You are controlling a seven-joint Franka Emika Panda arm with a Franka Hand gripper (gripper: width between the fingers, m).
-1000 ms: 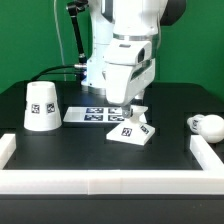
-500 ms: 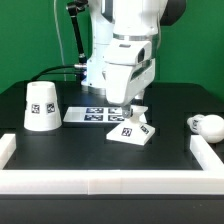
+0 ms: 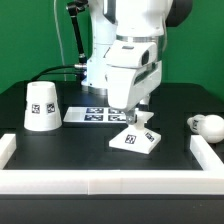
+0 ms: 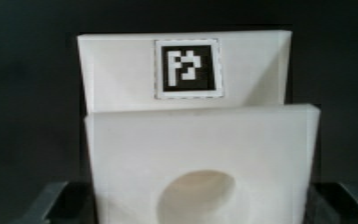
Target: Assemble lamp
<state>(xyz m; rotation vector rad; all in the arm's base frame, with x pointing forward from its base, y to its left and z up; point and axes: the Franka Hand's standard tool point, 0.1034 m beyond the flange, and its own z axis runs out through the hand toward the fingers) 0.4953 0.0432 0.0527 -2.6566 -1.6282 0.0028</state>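
The step in hand was the first one, getting the base block (image 3: 134, 138) where the rest of the lamp could be built on it. It sat about the middle of the tabletop (image 3: 85, 148), a little toward the edge on the exterior view's right. The gripper (image 3: 130, 118) was down directly over it. In the wrist view one dark finger (image 4: 60, 200) showed against each side of the block with no gap visible. I judged the gripper to be pinching the base block rather than standing spread around it, though the contact itself was too dim to be sure of. That view also showed the block's square tag (image 4: 188, 68) and a round socket (image 4: 202, 192) in the face nearest the camera.

The other two parts were loose and well apart from the base. The shade (image 3: 41, 107) stood upright toward the edge on the exterior view's left. The bulb (image 3: 207, 125) lay by the edge on the exterior view's right, close to the white rail (image 3: 205, 150) there. The marker board (image 3: 98, 115) lay between the shade and the base, nearer the far edge.

Assembly had barely begun. The next move probably called for settling the base flat and square with the socket reachable, then letting go and fetching the bulb. A base left tilted would make seating the neck awkward.
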